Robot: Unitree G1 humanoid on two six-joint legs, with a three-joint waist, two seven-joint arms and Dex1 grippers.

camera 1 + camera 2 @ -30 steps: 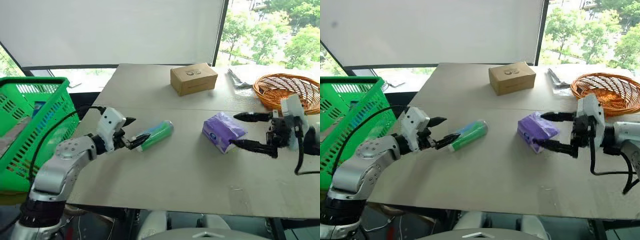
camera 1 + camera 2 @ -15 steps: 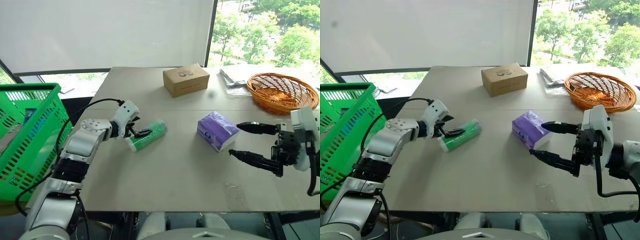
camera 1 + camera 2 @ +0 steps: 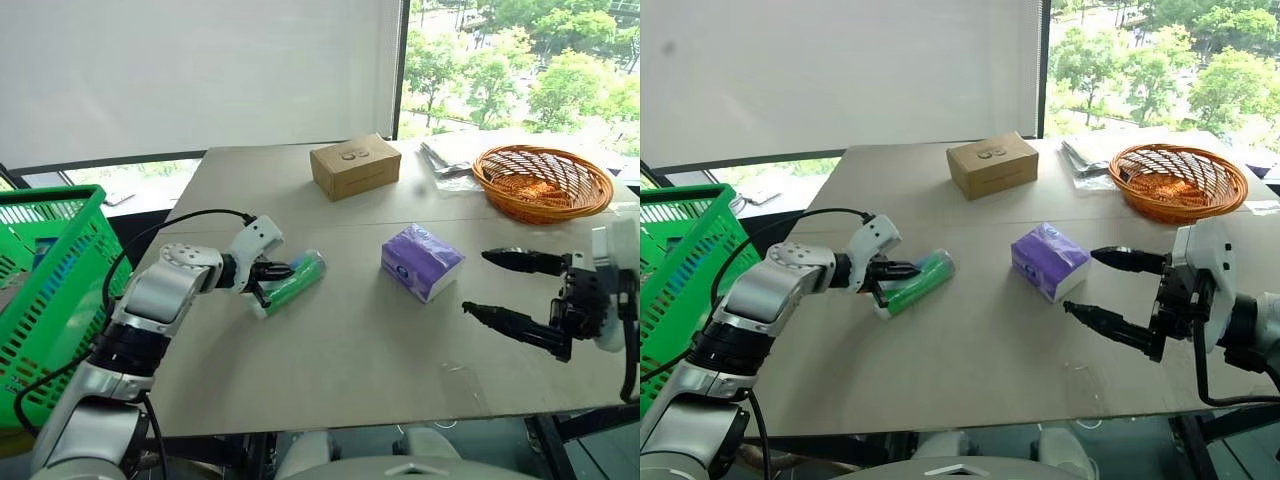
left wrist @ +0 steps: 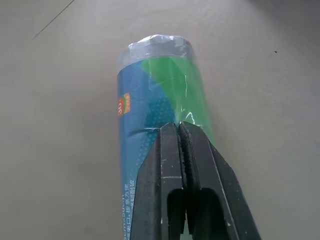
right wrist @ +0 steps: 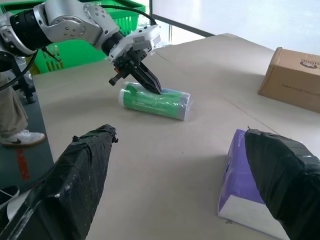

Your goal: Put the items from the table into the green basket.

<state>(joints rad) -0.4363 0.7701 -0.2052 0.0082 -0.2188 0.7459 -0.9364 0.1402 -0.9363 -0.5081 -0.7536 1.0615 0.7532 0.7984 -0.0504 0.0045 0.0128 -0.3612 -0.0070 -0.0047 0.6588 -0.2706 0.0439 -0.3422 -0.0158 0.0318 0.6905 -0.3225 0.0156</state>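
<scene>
We see our left gripper (image 4: 181, 131) with its 2 black fingers (image 4: 162, 170) pressed together, no gap between them, their tips resting on top of the green tube (image 4: 150, 100). The tube lies on the grey-beige table (image 4: 60, 75), blue and green wrap showing, its clear-wrapped end pointing away.

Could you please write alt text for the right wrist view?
Across the table, the left hand rests shut on top of the green tube, pinching its clear wrap at most. The right hand's open fingers frame the view, one beside the purple tissue pack.
</scene>
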